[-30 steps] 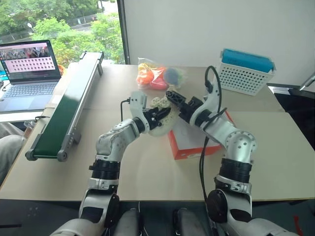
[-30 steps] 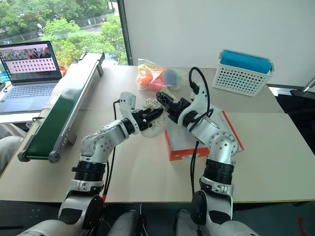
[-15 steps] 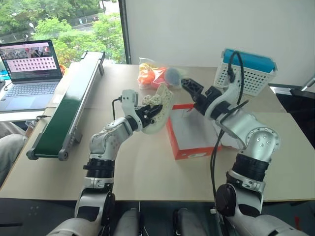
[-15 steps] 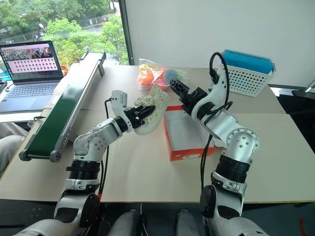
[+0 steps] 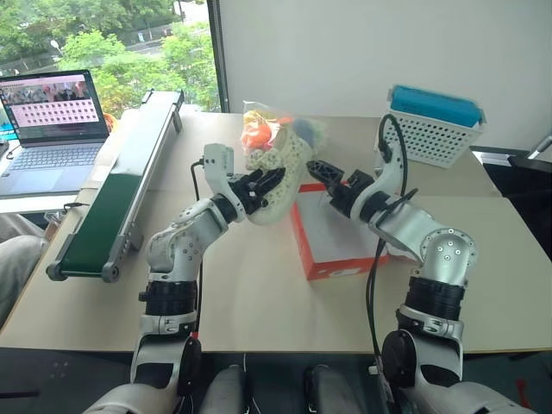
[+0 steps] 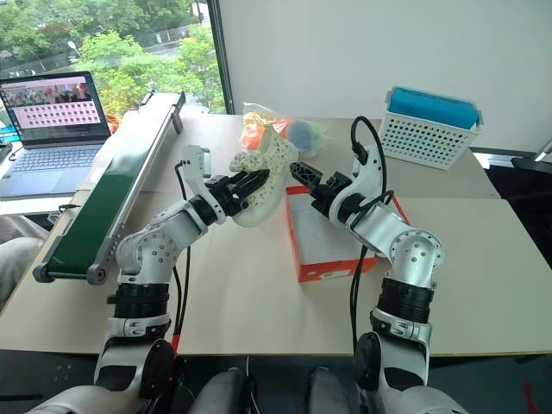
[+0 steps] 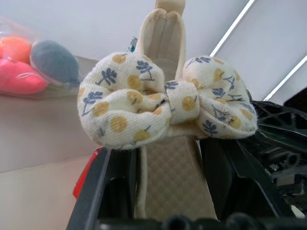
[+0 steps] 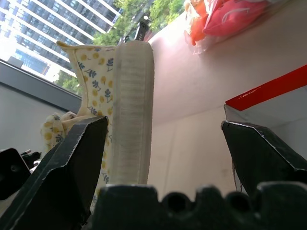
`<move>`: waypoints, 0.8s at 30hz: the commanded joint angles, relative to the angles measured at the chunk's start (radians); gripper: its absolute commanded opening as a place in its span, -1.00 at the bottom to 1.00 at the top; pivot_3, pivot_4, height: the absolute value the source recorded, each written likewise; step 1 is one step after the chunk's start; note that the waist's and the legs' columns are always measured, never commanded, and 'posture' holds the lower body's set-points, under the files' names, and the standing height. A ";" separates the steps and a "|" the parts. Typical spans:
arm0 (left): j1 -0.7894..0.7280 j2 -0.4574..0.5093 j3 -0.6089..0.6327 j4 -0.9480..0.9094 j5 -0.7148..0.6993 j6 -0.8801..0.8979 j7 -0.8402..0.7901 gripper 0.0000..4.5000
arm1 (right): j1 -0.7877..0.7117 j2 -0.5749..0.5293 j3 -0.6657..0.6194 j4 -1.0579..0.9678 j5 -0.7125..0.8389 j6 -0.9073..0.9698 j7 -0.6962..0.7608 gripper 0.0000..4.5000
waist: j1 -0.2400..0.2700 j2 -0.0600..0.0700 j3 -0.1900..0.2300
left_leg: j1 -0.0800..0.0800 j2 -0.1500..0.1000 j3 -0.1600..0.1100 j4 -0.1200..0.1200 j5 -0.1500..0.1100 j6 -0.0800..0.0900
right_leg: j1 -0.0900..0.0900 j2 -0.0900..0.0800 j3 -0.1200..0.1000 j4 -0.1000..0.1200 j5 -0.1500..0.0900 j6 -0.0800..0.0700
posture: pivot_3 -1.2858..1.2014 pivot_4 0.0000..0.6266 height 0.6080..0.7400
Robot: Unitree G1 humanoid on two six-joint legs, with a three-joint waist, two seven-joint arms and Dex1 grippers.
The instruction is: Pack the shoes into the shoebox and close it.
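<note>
A cream cloth shoe [image 5: 283, 177] with a flower-print bow [image 7: 168, 105] hangs in the air left of the shoebox, sole toward the box. My left gripper [image 5: 261, 184] is shut on it, one finger [image 7: 103, 191] on each side. The red-orange shoebox [image 5: 332, 270] lies open on the table with white paper lining. Over its far left corner my right gripper [image 5: 317, 171] stands open, pointing at the shoe's sole [image 8: 132, 110] a short way off. Its two fingers [image 8: 72, 167] have nothing between them.
A bag of colourful toys [image 5: 274, 129] lies just behind the shoe. At the back right stands a white basket with a blue top [image 5: 429, 121]. A green conveyor [image 5: 121, 190] and a laptop [image 5: 52, 116] occupy the left side.
My left gripper has lifted the shoe higher and a little to the left. The right gripper, close against the shoe at first, swung away to the right and came back beside it, still open.
</note>
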 commanded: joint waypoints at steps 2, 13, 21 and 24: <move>-0.011 -0.012 -0.018 -0.055 -0.023 -0.004 -0.007 -0.12 | -0.034 0.011 -0.002 -0.003 0.047 -0.021 0.010 1.00 | -0.001 0.000 0.000 | 0.000 0.000 0.000 0.000 0.000 0.000 | 0.000 0.000 0.000 0.000 0.000 0.000 | 0.03 -0.52 0.46; -0.019 -0.020 -0.032 -0.053 -0.022 -0.011 -0.012 -0.12 | -0.040 0.019 0.017 0.054 0.025 -0.043 0.016 1.00 | -0.001 0.001 0.000 | 0.000 0.000 0.000 0.000 0.000 0.000 | 0.000 0.000 0.000 0.000 0.000 0.000 | 0.03 -0.52 0.46; -0.019 -0.017 -0.033 -0.047 -0.020 -0.012 -0.008 -0.16 | -0.035 0.024 0.011 0.047 0.045 -0.067 0.007 -0.25 | -0.001 0.001 0.001 | 0.000 0.000 0.000 0.000 0.000 0.000 | 0.000 0.000 0.000 0.000 0.000 0.000 | 0.03 -0.52 0.46; -0.019 -0.017 -0.035 -0.045 -0.017 -0.013 -0.008 -0.16 | -0.041 0.032 0.007 0.040 0.060 -0.072 0.001 -0.62 | -0.001 0.001 0.001 | 0.000 0.000 0.000 0.000 0.000 0.000 | 0.000 0.000 0.000 -0.001 0.000 0.000 | 0.03 -0.52 0.46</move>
